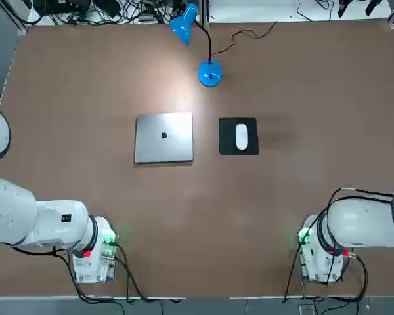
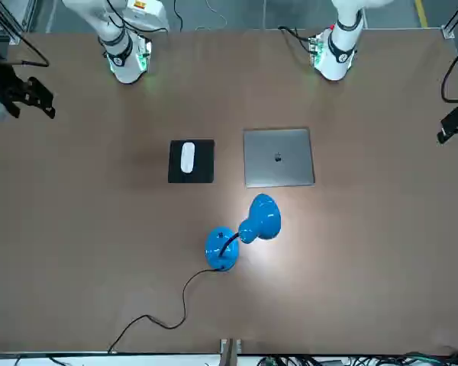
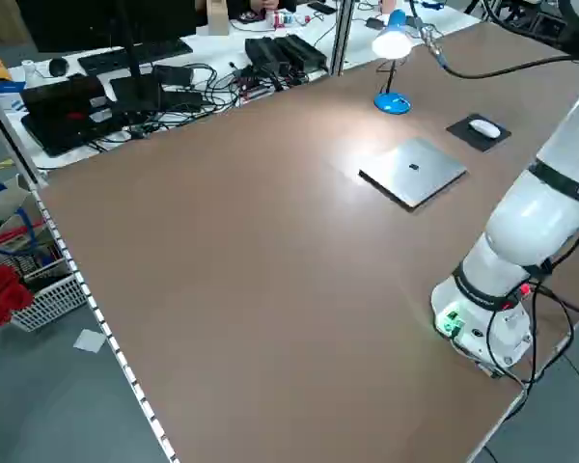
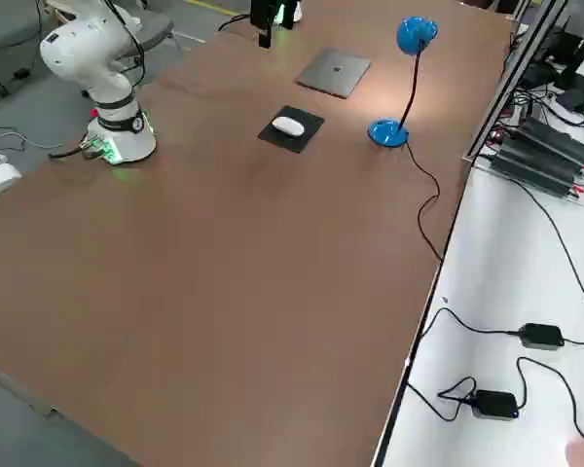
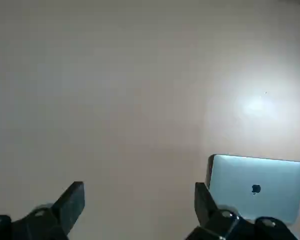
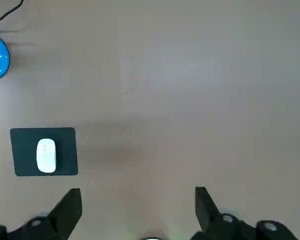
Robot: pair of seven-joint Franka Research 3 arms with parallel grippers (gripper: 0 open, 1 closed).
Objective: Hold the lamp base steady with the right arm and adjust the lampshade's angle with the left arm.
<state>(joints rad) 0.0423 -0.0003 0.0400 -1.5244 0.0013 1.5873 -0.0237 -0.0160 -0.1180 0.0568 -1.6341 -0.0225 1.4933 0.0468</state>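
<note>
Both jaws stand spread and empty, and we go from our left side to our right. Our left gripper [image 5: 140, 210] hangs high over bare surface [image 1: 85, 85], with the closed silver laptop [image 1: 164, 136] ahead of it and toward the middle. Beyond the laptop, at the far edge, the blue lampshade [image 1: 183, 25] leans to our left of its stem, so the left arm [image 1: 26, 213] has the shorter line to it. The gooseneck runs back and rightward down to the lamp base [image 1: 210, 73], which sits beyond the white mouse [image 1: 241, 136] on its black pad [image 1: 238, 136]. Our right gripper [image 6: 138, 212] hovers nearer than the pad and to its right, well apart from the base; we judge it must travel forward and leftward to press down on it.
</note>
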